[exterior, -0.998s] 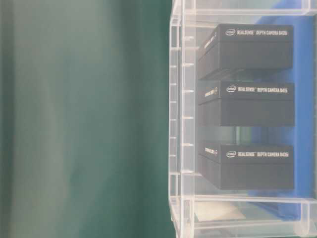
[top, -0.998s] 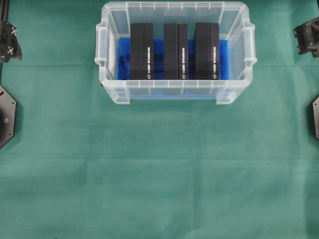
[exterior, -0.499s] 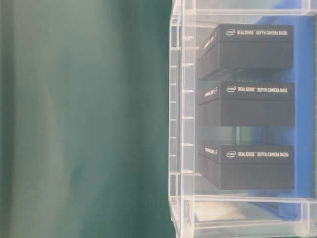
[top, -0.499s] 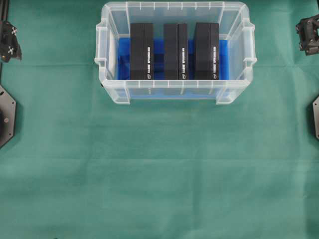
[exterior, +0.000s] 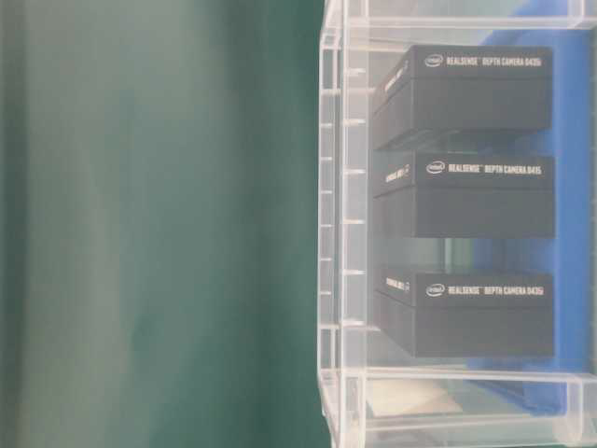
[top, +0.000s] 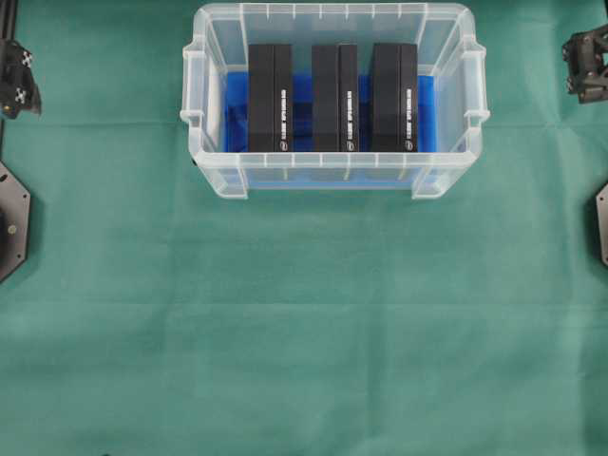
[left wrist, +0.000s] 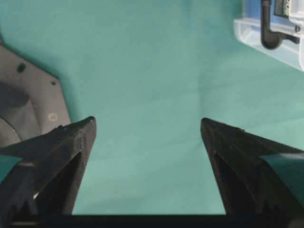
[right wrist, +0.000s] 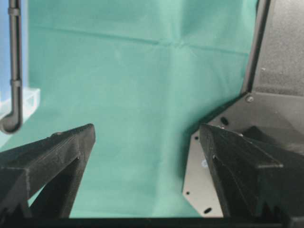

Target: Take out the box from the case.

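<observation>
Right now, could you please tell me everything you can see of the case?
The case is a clear, translucent plastic rectangular bin with a rimmed edge, upright and open-topped on the green cloth. A blue cloth lines its bottom. Three black boxes stand side by side inside, apart from one another. Neither gripper touches it.

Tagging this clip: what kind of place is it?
Likely a lab robot bench, not a home or shop. A green cloth covers the table, arm base plates sit bolted at both edges, and a clear case holds three black boxes marked as depth cameras.
</observation>
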Robot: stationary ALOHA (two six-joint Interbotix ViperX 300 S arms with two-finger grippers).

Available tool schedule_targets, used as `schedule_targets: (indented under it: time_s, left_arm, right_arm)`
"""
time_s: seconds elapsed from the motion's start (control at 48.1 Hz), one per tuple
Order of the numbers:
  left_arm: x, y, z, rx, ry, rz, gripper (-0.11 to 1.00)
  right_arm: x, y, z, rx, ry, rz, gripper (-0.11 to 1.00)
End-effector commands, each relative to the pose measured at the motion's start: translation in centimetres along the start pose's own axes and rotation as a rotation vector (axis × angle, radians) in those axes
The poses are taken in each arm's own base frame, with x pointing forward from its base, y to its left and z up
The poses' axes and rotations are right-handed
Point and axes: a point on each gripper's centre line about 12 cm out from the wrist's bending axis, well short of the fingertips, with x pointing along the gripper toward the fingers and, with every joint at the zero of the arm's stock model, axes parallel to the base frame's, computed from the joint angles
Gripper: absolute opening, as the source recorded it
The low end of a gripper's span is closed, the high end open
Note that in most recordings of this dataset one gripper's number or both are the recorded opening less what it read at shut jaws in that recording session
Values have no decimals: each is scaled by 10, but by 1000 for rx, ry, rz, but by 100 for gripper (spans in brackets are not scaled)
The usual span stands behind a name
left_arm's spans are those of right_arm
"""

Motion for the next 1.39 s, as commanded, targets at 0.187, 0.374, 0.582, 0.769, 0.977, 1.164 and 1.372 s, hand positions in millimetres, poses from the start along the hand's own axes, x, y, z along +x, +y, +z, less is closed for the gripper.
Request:
schedule_targets:
  time_s: [0.187, 0.374, 0.582, 0.769, 0.977, 1.164, 1.372]
  left_arm:
    - [-3, -1, 2, -8, -6, -9, 91]
    - [-3, -1, 1, -7, -4, -10, 90]
    - [-2, -1, 1, -7, -4, -10, 90]
    - [-2, -1, 1, -7, -5, -8, 90]
    - [-3, -1, 2, -8, -7, -8, 90]
    - [-2, -1, 3, -1, -12, -6, 90]
    - [-3, -1, 4, 1, -17, -11, 90]
  right_arm:
    - [-7, 23, 6, -3, -10, 38, 95]
    - [-6, 44, 6, -2, -10, 58, 95]
    - [-3, 69, 4, 10, -9, 83, 95]
    - [0, 94, 1, 14, -7, 101, 95]
    - [0, 129, 4, 4, -13, 134, 95]
    - [5, 163, 7, -7, -17, 139, 95]
    - [14, 194, 7, -15, -17, 147, 95]
